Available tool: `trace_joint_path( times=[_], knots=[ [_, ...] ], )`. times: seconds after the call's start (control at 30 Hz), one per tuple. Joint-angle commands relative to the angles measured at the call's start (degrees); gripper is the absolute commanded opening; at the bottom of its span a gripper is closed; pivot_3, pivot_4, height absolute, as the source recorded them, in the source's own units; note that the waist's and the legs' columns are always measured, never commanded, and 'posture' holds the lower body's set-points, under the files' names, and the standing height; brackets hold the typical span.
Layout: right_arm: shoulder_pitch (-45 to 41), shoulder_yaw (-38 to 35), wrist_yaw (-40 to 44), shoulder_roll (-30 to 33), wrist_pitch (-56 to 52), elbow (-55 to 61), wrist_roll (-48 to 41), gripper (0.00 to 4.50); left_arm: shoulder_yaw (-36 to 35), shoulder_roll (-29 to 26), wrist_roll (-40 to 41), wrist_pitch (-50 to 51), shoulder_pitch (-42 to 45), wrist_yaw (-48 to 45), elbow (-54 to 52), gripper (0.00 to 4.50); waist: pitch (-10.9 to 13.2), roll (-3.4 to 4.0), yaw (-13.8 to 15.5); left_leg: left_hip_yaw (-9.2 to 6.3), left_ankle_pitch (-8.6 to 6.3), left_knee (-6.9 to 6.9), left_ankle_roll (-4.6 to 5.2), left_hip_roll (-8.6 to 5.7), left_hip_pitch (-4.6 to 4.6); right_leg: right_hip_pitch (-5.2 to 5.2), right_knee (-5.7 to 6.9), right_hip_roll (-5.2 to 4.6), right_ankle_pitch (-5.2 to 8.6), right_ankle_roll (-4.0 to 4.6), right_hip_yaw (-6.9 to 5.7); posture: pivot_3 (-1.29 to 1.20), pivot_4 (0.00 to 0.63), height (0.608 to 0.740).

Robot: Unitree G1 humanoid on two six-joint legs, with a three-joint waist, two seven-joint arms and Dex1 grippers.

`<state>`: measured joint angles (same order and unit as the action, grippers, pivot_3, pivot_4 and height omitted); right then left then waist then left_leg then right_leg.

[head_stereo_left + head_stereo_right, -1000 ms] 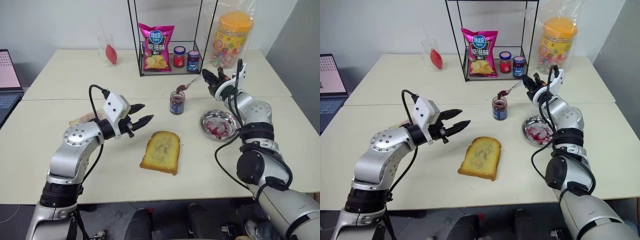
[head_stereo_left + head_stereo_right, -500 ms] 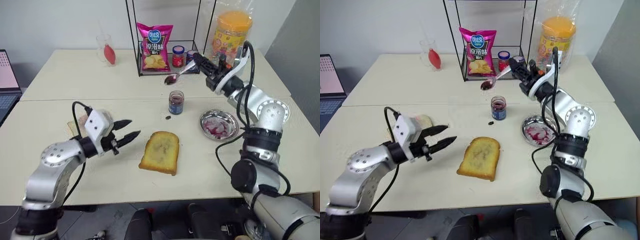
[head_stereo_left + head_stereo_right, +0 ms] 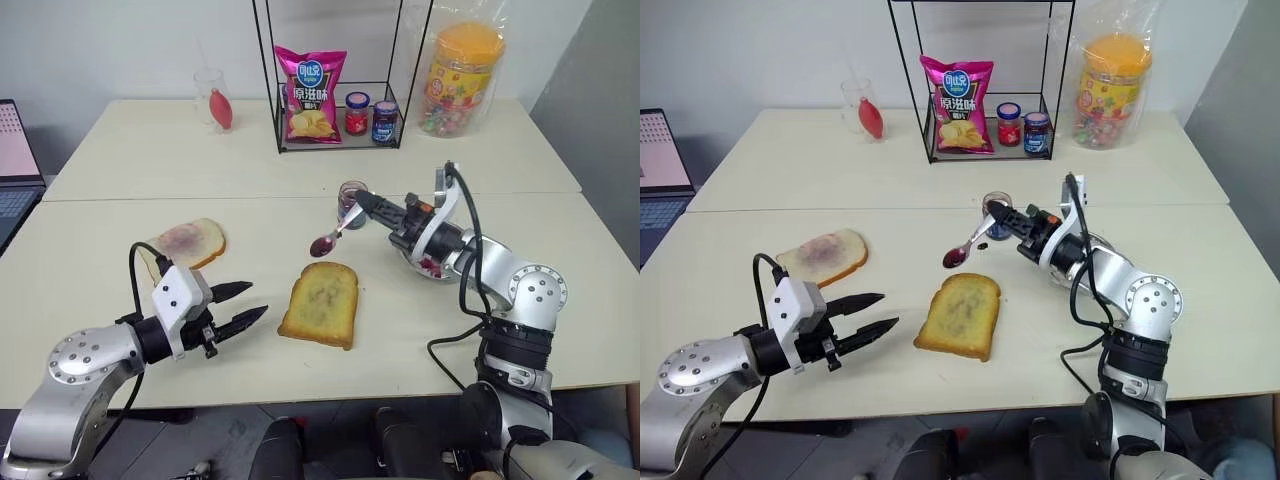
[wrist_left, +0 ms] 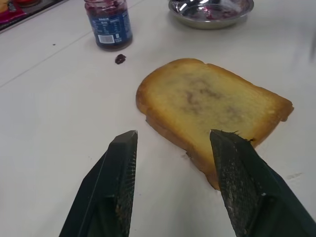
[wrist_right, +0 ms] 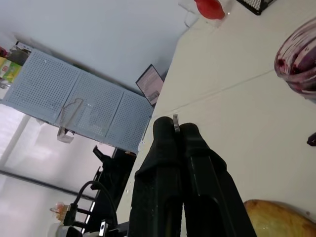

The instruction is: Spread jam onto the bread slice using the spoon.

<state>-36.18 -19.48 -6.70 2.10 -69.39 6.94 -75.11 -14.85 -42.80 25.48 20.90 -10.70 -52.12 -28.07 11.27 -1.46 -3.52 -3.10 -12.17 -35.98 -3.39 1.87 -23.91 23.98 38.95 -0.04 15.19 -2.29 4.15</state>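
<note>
My right gripper (image 3: 1002, 214) pinches the small silver spoon (image 3: 970, 245), its dark jam (image 3: 955, 259) just off the golden toast slice (image 3: 960, 315) mid-worktop (image 3: 1240, 300); it could drip short. Left gripper (image 3: 872, 312) gapes empty.

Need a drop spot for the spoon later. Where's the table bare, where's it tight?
Bare: front edge right of the bread slice, and between glass and white slice. Tight: jam jar, drip, dish.

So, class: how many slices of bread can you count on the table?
2. The toasted bread slice lies near the table's front edge, between the two grippers. A paler slice with a purplish smear lies further to the robot's left. None seems hidden.
</note>
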Motion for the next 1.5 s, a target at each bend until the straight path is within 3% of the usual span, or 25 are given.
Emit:
trace_joint_path(
  times=[0.03,0.33,0.6,1.0,1.5],
  knots=[
    [2.35,6.65,5.4,1.25,2.01,4.05,3.96,0.04,-1.19,-1.57,-0.59,-2.94,-2.59,-1.99,-3.0,2.41,0.0,0.0,-0.09,0.0,0.0,0.01,0.0,0.01,0.0,0.01,0.0,0.0,0.02,0.02,-0.01,0.0,0.15,0.74],
    [7.37,22.21,18.63,6.13,10.39,6.46,19.61,0.04,-0.2,-2.77,-1.47,-4.11,-3.57,-2.17,-4.31,2.41,-0.05,-0.08,-0.05,0.0,0.0,-0.01,0.0,0.02,0.0,0.01,-0.01,0.02,0.11,-0.09,-0.01,0.0,0.15,0.74],
    [9.58,29.9,27.21,13.21,22.35,6.62,35.3,0.04,2.12,-1.79,-1.77,-4.18,-3.31,-1.2,-5.71,2.41,-0.05,-0.09,0.07,0.01,0.0,-0.02,-0.01,0.02,0.02,0.02,0.0,0.02,0.11,-0.1,-0.01,0.0,0.15,0.74],
    [9.14,27.23,31.21,16.59,28.9,7.16,40.58,0.04,3.07,-2.03,-3.16,-7.66,-3.4,-2.84,-2.02,2.41,-0.07,-0.12,0.31,0.0,0.0,-0.06,-0.01,0.01,0.04,-0.03,0.0,0.01,0.11,-0.12,-0.01,0.0,0.15,0.74],
    [9.15,32.21,40.17,18.22,35.76,17.59,44.64,0.04,5.12,-1.57,-3.5,-8.38,-1.68,-2.19,-0.84,2.41,-0.07,-0.12,0.29,-0.01,0.0,-0.05,-0.01,0.02,0.03,-0.01,0.02,0.01,0.11,-0.11,-0.02,0.0,0.15,0.74]
  ],
)
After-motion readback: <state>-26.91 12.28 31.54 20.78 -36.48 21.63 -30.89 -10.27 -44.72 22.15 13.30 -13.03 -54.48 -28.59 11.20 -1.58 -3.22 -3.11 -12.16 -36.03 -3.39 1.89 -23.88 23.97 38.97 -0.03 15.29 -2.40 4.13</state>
